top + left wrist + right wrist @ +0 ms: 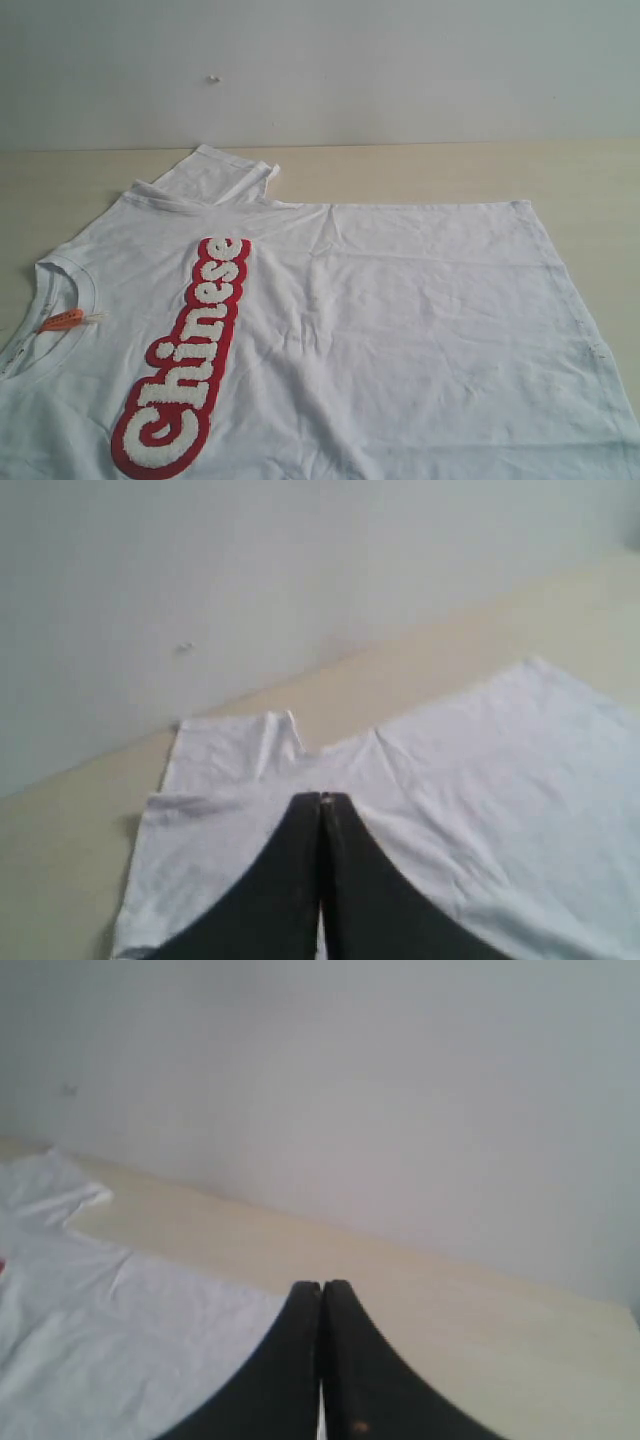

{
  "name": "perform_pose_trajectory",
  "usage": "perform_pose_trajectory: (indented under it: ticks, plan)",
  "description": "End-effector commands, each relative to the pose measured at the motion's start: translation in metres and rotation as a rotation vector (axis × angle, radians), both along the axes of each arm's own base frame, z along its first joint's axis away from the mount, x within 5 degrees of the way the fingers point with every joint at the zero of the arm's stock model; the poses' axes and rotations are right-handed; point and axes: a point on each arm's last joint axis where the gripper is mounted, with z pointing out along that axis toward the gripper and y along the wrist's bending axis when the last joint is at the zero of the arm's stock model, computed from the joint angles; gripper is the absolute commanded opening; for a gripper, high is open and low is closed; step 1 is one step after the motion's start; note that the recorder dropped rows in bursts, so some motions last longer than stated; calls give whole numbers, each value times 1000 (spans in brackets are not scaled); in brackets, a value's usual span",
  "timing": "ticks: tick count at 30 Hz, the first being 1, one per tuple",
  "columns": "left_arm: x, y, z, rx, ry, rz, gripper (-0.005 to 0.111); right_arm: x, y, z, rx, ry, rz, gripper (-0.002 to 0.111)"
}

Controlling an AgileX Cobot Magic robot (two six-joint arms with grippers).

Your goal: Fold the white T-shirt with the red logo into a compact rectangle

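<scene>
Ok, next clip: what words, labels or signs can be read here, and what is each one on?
"Chinese": fuzzy white bubble letters on the red logo, running across the chest of the white T-shirt.
orange neck tag inside the collar: too small to tell whether it carries any print.
Both wrist views: no text visible.
</scene>
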Motion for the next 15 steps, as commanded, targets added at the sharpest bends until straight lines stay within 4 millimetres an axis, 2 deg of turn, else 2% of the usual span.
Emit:
perform_pose_trajectory:
  ticks: [1, 5, 7, 10, 15]
  plan:
    - [19, -20, -6, 254, 206, -228, 0, 29, 19, 1, -160, 214, 189, 0]
    - [28, -28, -18, 346, 330, -301, 0, 54, 36, -12, -282, 411, 340, 0]
    - [28, -28, -31, 445, 442, -371, 0, 65, 45, -28, -356, 552, 432, 0]
    - [36, -27, -42, 518, 477, -375, 0, 73, 56, -51, -473, 754, 619, 0]
    - [33, -26, -62, 555, 524, -418, 0, 82, 81, -66, -491, 781, 907, 0]
